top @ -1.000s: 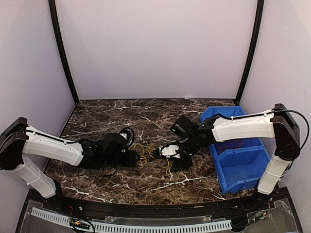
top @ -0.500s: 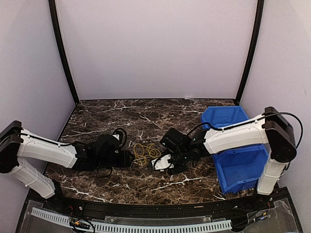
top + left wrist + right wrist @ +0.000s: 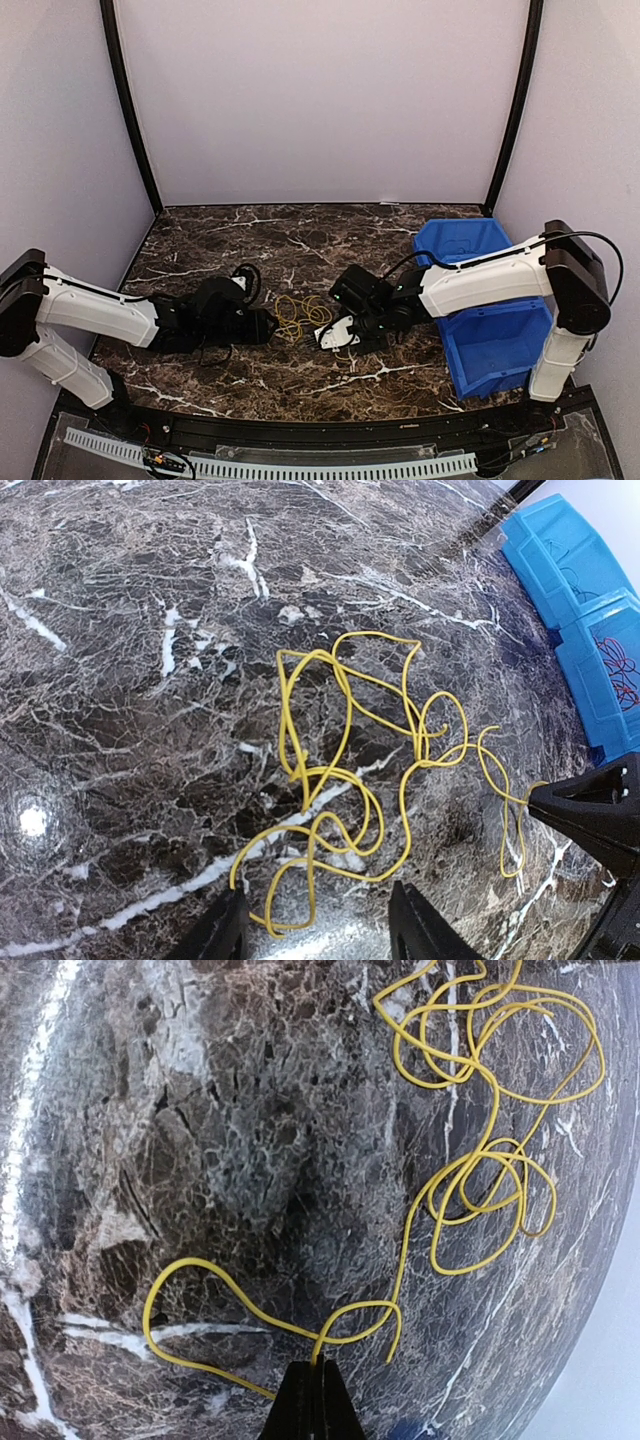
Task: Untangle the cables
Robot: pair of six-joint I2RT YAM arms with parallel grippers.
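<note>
Black-fingered, the right hand [image 3: 312, 1372] reaches in low from the right of the frame, its tips pinching a strand of the thin yellow cable [image 3: 340, 780]. The cable lies in loose tangled loops at the centre of the dark marble worktop [image 3: 200, 240]. Opposite, the left hand [image 3: 315, 930] hovers low, fingers spread and holding nothing. At right, a blue plastic bin [image 3: 490, 350] holds thin red wire [image 3: 620, 665].

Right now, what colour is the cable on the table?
The cable is yellow, clearest in the left wrist view.

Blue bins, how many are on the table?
3, at the right side of the table: far bin at the back, middle bin just in front of it, near bin in front of that. The right arm crosses above them, hiding part.
</note>
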